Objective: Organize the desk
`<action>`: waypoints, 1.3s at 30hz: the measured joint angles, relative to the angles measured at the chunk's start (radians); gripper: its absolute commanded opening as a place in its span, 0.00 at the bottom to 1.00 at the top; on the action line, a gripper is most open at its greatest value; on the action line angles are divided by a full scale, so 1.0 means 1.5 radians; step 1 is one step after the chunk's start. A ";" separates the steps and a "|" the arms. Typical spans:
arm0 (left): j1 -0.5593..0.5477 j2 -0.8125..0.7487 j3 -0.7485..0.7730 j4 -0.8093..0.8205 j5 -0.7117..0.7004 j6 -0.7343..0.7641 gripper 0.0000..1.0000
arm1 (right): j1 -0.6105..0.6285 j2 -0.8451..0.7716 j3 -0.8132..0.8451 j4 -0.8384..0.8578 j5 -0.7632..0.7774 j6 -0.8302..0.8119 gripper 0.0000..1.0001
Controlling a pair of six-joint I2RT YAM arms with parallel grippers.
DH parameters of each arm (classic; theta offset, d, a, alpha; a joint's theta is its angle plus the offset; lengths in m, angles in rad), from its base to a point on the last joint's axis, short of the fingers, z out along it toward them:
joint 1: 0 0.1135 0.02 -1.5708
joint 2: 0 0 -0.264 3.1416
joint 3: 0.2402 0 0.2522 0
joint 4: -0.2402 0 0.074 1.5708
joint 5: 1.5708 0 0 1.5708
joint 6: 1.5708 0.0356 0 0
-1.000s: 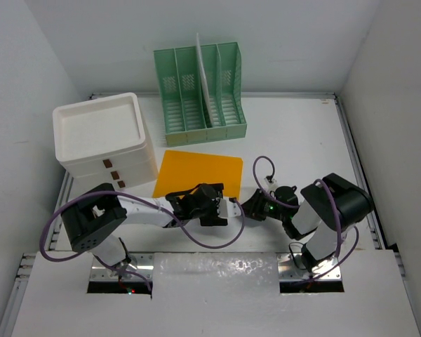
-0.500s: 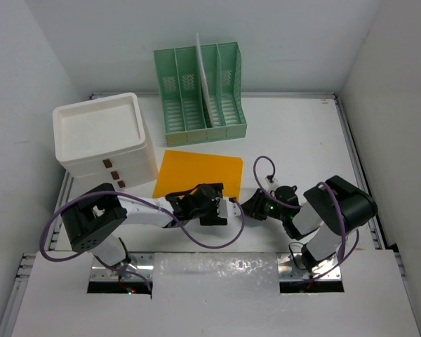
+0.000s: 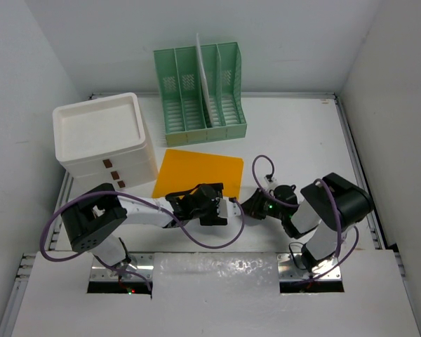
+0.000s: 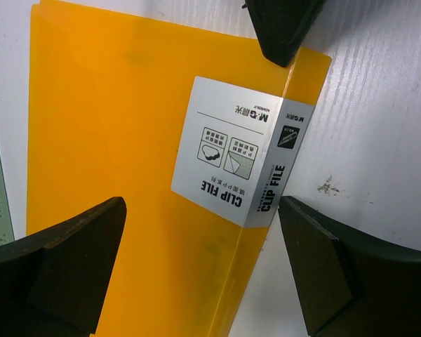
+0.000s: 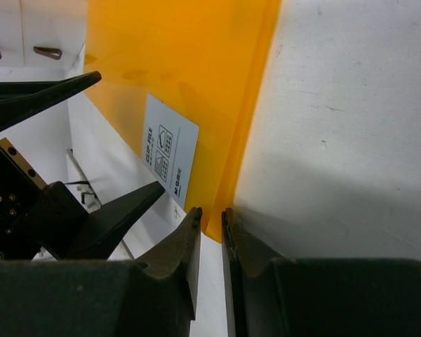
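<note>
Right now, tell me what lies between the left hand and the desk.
The orange clip file, label facing up, lies on the desk beneath the open left hand; the left wrist view shows it.

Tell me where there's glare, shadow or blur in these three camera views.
Top external: even, soft light, but bright glare on the shiny panel between the arm bases. Left wrist: the clip file label is sharp; the dark left fingers look soft-edged. Right wrist: the right fingers are blurred, a shadow beside them on the desk.
</note>
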State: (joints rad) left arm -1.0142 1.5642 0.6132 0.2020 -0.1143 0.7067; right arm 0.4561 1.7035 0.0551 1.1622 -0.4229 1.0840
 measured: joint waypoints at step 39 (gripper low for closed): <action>-0.028 -0.011 0.006 -0.047 -0.105 0.033 1.00 | 0.046 -0.162 0.048 -0.055 0.013 0.110 0.00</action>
State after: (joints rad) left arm -1.0557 1.5471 0.6220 0.1310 -0.2722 0.7563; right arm 0.5251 1.4609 0.1276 1.0794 -0.4030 1.2491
